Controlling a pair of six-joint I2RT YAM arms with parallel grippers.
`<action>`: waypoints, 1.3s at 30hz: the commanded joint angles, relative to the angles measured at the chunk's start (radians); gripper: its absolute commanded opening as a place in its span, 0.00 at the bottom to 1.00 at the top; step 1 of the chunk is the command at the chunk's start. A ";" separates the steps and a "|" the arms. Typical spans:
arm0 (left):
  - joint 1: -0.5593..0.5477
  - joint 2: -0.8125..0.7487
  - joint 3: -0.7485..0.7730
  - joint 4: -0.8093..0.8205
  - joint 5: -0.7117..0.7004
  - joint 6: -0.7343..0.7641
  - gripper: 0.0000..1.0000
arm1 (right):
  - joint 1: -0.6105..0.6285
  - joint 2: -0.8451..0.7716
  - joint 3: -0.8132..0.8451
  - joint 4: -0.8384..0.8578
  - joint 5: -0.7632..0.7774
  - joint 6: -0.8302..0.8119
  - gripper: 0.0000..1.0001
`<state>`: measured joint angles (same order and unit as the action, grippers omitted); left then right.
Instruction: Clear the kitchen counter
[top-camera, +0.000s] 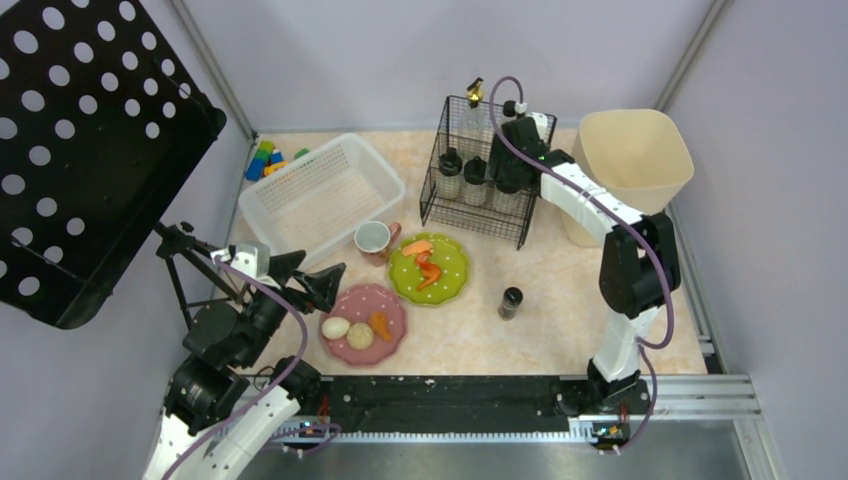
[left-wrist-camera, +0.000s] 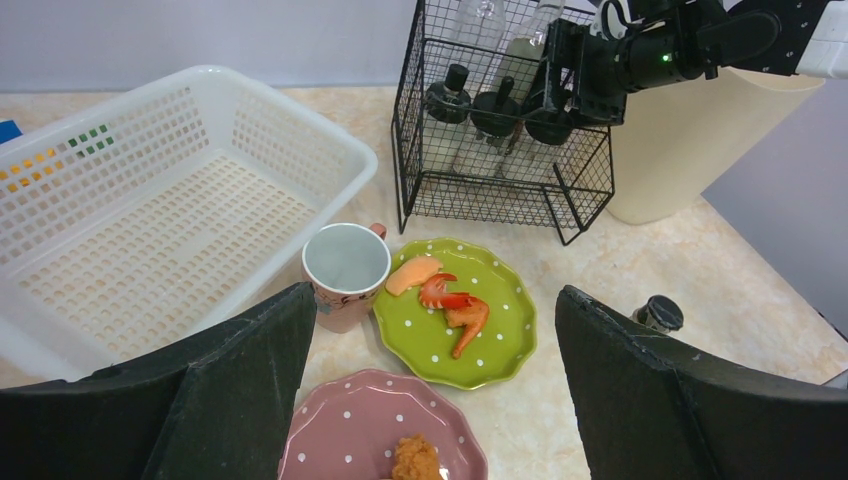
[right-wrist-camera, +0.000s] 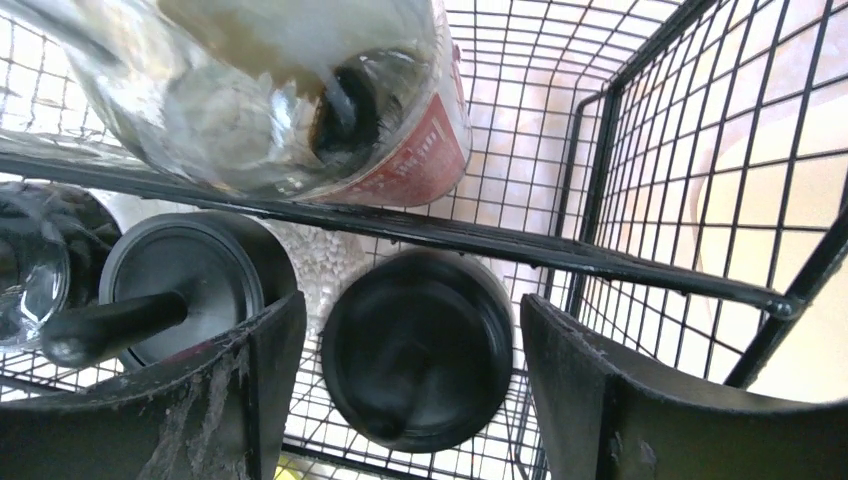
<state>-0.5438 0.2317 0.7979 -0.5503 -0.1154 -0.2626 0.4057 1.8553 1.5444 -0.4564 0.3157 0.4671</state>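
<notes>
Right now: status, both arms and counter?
Left gripper open, empty. Right gripper open, astride black-lidded jar in wire rack. Kitchen counter uncleared: green plate, pink plate, mug.

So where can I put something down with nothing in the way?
The biggest bare patch of counter is on the right, between the little jar, the wire rack and the right arm. A narrow strip runs along the near edge, below the green plate. The left is crowded: basket, mug and pink plate.

A white plastic basket (top-camera: 320, 195), a pink mug (top-camera: 374, 240) and a green dotted plate (top-camera: 456, 270) carrying orange food (top-camera: 428, 270) stand side by side. A black wire rack (top-camera: 470, 216) behind them holds dark-capped bottles (top-camera: 475, 172).
</notes>
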 joint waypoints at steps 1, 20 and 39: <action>0.005 0.004 0.003 0.024 0.013 -0.001 0.94 | -0.024 0.007 0.012 0.006 0.030 -0.009 0.79; 0.004 0.010 0.002 0.022 0.003 -0.002 0.94 | -0.011 -0.293 -0.044 -0.014 -0.004 -0.047 0.85; 0.006 0.018 0.003 0.023 0.014 -0.001 0.94 | 0.167 -0.728 -0.488 -0.129 -0.207 -0.128 0.85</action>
<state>-0.5438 0.2317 0.7979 -0.5503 -0.1158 -0.2626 0.5182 1.1706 1.1168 -0.5285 0.1455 0.3756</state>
